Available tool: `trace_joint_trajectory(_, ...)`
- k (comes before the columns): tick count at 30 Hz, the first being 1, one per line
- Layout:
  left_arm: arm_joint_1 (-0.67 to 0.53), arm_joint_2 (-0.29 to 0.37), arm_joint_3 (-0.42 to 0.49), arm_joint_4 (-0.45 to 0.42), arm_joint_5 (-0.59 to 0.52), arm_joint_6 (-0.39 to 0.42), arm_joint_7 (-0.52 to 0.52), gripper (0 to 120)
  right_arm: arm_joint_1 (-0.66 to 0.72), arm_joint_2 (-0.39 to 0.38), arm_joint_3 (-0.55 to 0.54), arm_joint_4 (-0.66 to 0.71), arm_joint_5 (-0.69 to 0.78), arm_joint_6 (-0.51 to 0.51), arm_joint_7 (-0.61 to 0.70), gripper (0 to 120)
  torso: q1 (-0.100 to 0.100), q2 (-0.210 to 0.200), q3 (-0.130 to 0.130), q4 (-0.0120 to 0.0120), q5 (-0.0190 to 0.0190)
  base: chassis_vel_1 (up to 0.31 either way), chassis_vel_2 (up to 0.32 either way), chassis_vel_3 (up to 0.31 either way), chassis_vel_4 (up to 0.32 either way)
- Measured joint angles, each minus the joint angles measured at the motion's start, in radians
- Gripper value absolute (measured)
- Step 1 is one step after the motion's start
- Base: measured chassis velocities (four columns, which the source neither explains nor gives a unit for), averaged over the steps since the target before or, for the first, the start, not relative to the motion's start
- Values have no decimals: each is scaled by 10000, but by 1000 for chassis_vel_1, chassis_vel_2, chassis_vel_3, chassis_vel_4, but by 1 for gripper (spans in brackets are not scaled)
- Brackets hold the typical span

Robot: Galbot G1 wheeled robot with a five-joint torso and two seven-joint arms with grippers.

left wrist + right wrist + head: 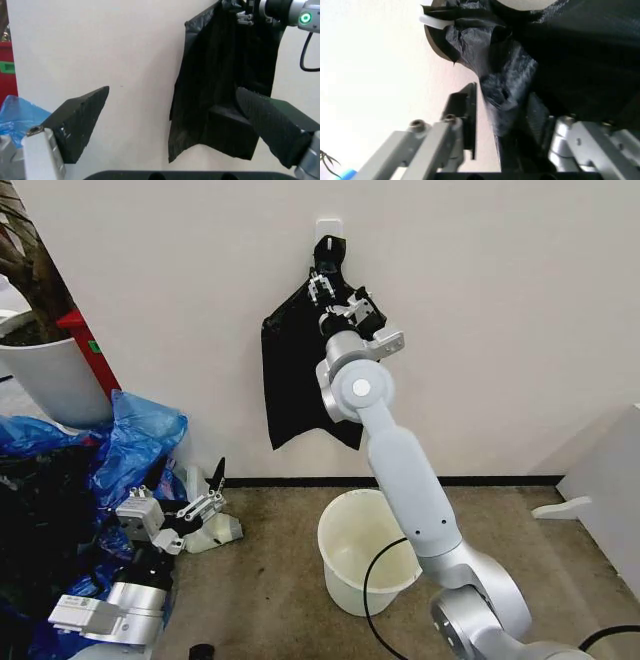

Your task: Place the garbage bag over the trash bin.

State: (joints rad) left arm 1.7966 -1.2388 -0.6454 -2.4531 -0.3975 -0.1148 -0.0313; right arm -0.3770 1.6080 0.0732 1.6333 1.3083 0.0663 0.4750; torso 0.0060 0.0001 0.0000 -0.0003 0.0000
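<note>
Glossy black garbage bag plastic [290, 380] hangs flat against the wall from a white hook [328, 227], gathered into a knot at the top; I cannot tell one bag from the bunch. My right gripper [322, 288] is raised to the gathered neck just under the hook. In the right wrist view the gripper [502, 93] is closing, with the twisted plastic [520, 67] between its fingers. The cream-white trash bin [365, 560] stands upright on the floor below, unlined. My left gripper [210, 488] waits low at the left, open [172, 90], facing the hanging bag [225, 75].
A large white plant pot [55, 380] and a heap of blue plastic bags [140, 430] crowd the left side. A white cabinet edge [610, 490] stands at the right. A black cable [375, 580] hangs in front of the bin. Bare floor lies around the bin.
</note>
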Motion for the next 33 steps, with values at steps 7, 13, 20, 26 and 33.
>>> trace_joint_trajectory(7, 20, -7, 2, -46, 1, 0, 6, 100, -149, 4, -12, 138, 93, 12, 0, 1, 0, 0, 0, 0, 0, 0, 0, 0, 0)
trace_joint_trajectory(13, 32, 6, 5, -58, 1, -1, 12, 100, -494, 4, -74, 354, 119, 12, -25, 0, 0, 0, 0, 0, 0, 0, 0, 0, 0)
trace_joint_trajectory(20, 50, 6, 12, -63, 10, -13, 25, 100, -1116, 0, -237, 703, 126, 8, -43, 0, 0, 0, 0, 1, 0, 0, 0, 0, 0)
trace_joint_trajectory(26, 31, -2, 27, -63, 15, -31, 46, 100, -1937, -356, -478, 1162, 106, 6, -59, 0, 0, 0, 0, -2, 0, 0, 0, 0, 0)
trace_joint_trajectory(33, 23, -86, 43, -18, 40, -77, 134, 100, -3067, -932, -669, 1720, -112, 8, -206, 0, 0, 0, 0, 0, 0, 0, 0, 0, 0)
